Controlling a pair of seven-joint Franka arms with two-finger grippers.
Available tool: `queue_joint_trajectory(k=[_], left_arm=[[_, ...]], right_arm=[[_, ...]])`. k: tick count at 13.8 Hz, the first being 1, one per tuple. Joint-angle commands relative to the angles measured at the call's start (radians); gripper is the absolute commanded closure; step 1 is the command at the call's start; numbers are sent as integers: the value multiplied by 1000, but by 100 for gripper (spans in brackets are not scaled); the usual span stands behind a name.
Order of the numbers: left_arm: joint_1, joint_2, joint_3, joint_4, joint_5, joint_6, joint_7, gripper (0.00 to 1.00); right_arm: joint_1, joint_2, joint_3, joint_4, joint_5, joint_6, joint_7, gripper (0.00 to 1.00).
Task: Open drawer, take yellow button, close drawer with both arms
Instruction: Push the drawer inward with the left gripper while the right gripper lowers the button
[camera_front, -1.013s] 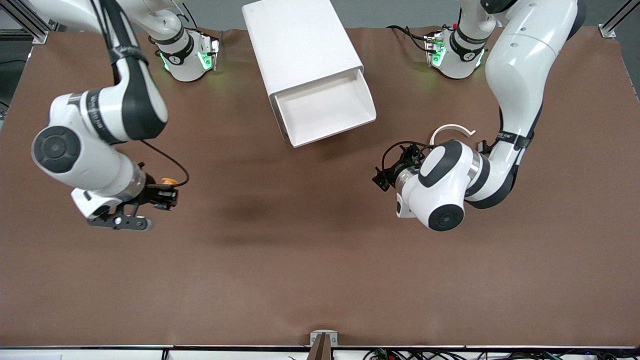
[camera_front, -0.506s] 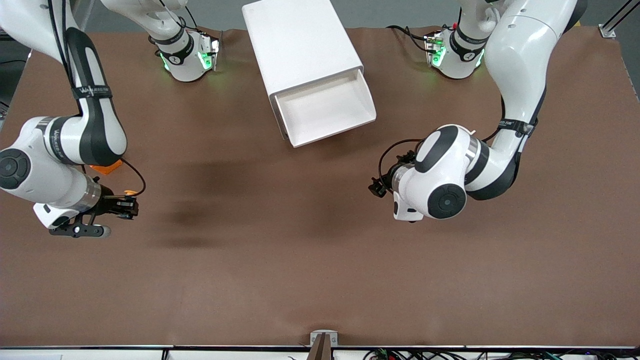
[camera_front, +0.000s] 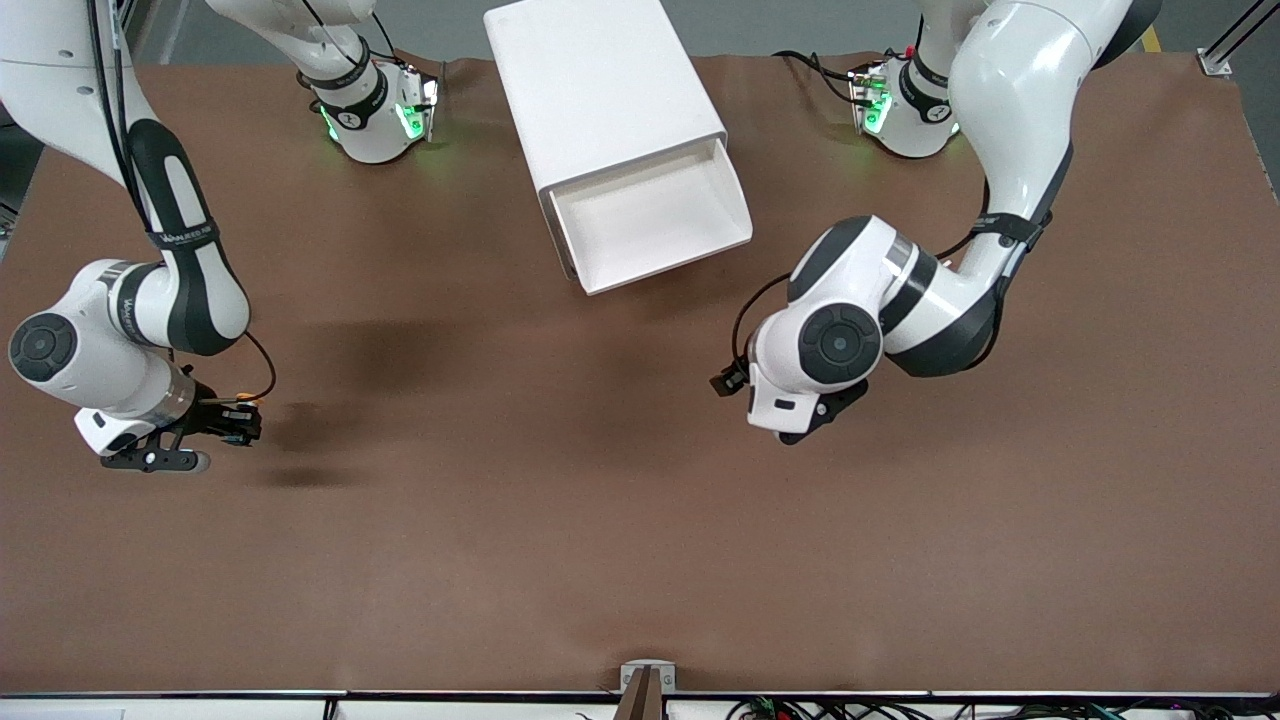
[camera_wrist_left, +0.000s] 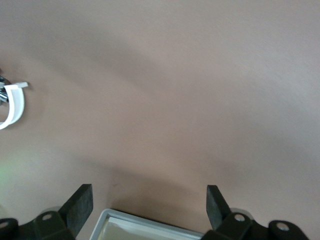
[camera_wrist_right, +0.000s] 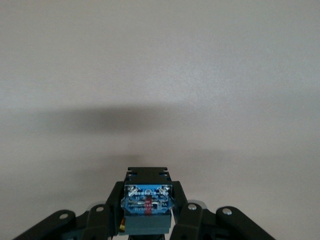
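Observation:
The white cabinet (camera_front: 600, 90) stands at the table's middle near the bases. Its top drawer (camera_front: 650, 215) is pulled out and looks empty. My right gripper (camera_front: 238, 420) hangs low over the bare table at the right arm's end, shut on the button (camera_front: 243, 402). The right wrist view shows the button's black body with its blue label (camera_wrist_right: 148, 200) clamped between the gripper's (camera_wrist_right: 148, 212) fingers. My left gripper (camera_front: 727, 381) is over the table beside the drawer's front, toward the left arm's end. In the left wrist view it (camera_wrist_left: 148, 206) is open and empty.
A white plastic arc with black clips (camera_wrist_left: 12, 102) lies on the table in the left wrist view; the left arm hides it in the front view. A white, grey-rimmed corner (camera_wrist_left: 150, 227) shows between the left fingers. The brown table (camera_front: 600, 560) is bare toward the front camera.
My right arm carried the button away from the drawer toward the right arm's end of the table. My left arm turned its wrist and shifted, now covering the white arc.

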Motion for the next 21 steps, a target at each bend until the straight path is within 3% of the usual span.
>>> queue_joint_trajectory(k=[1,12,13,14,21], left_arm=[[1,-31,-29,-17,23,48,15,0],[-126,-20,-28,-23,62,183,9,0],[-128,-20,-29,-28,62,199,9,0],[-136,-19,-29,-30,60,214,4,0],[-200,0,-26,-46,57,217,-8,0]], right_arm=[[-38,-4,17,-71,-18,90,-6,100],[-101,62,17,-60,-116,143,-6,100],[-100,62,17,-54,-134,140,-3,62],[-95,62,17,-49,-141,139,-3,1],[-81,39,24,6,-139,64,-1,0]])
